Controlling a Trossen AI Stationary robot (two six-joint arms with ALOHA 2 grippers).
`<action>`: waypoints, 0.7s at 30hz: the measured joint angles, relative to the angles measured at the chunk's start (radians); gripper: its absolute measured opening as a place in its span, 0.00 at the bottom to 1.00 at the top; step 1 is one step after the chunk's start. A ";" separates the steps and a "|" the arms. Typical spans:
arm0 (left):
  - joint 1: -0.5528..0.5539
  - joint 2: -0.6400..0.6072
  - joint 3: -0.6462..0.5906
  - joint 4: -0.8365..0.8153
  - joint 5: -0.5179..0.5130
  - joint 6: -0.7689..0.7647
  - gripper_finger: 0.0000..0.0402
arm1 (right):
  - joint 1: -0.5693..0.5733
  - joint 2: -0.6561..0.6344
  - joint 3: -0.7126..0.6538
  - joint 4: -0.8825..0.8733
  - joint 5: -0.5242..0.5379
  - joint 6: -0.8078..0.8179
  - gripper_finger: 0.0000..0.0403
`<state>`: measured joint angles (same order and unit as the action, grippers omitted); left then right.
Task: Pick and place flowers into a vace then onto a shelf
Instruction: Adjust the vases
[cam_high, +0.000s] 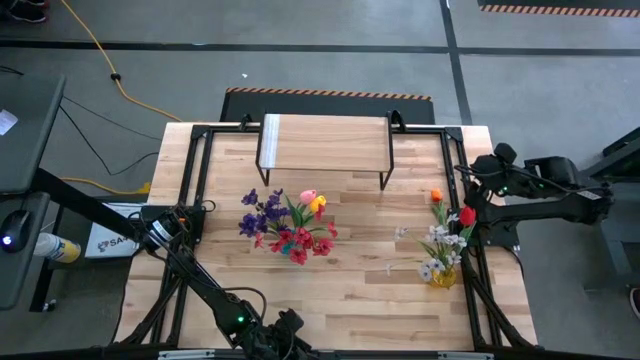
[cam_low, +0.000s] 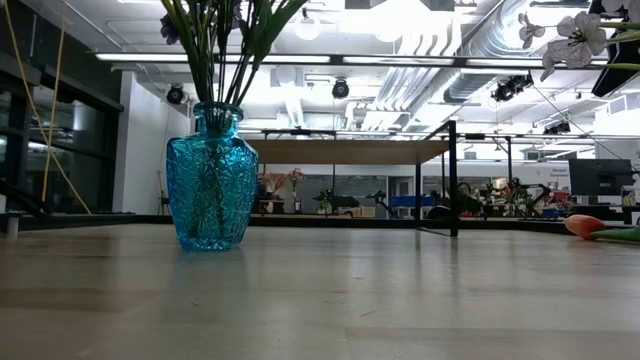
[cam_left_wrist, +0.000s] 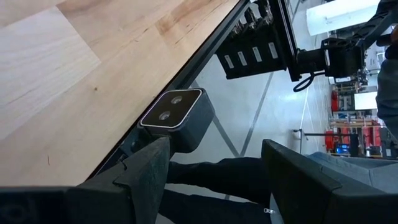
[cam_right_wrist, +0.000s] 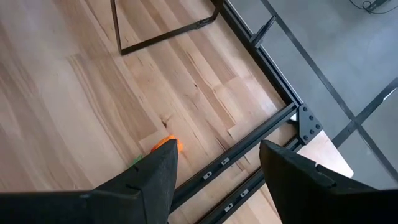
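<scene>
A bunch of flowers (cam_high: 290, 225) with purple, red, pink and yellow blooms stands with its stems in a blue glass vase (cam_low: 212, 180) at the table's middle. More flowers (cam_high: 443, 240), with orange, red and white blooms, stand in or lie by a small yellow vase near the table's right edge. The orange bloom (cam_right_wrist: 168, 145) shows just ahead of my right gripper's fingers. The shelf (cam_high: 325, 140) stands at the far middle on thin black legs. My right gripper (cam_right_wrist: 217, 152) hangs open above the right edge beside the right-hand flowers. My left gripper (cam_left_wrist: 214, 149) is open at the near edge, with nothing between its fingers.
Black frame rails (cam_high: 195, 180) run along the table's sides. A small grey camera (cam_left_wrist: 177, 115) is fixed at the near edge, just ahead of my left gripper. Bare wood (cam_high: 350, 285) lies between the two vases.
</scene>
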<state>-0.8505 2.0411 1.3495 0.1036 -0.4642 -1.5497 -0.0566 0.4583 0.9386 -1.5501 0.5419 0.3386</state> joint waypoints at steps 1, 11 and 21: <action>0.000 0.000 0.000 0.000 0.000 0.000 0.71 | 0.000 0.000 0.000 0.000 0.000 0.000 0.54; 0.000 0.000 0.000 0.000 -0.001 0.000 0.71 | 0.000 0.000 0.000 0.000 -0.017 0.007 0.54; 0.000 0.000 0.000 0.000 -0.001 0.000 0.71 | 0.000 0.002 0.011 -0.001 -0.022 0.007 0.53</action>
<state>-0.8505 2.0411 1.3495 0.1036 -0.4648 -1.5501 -0.0563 0.4604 0.9497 -1.5514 0.5198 0.3460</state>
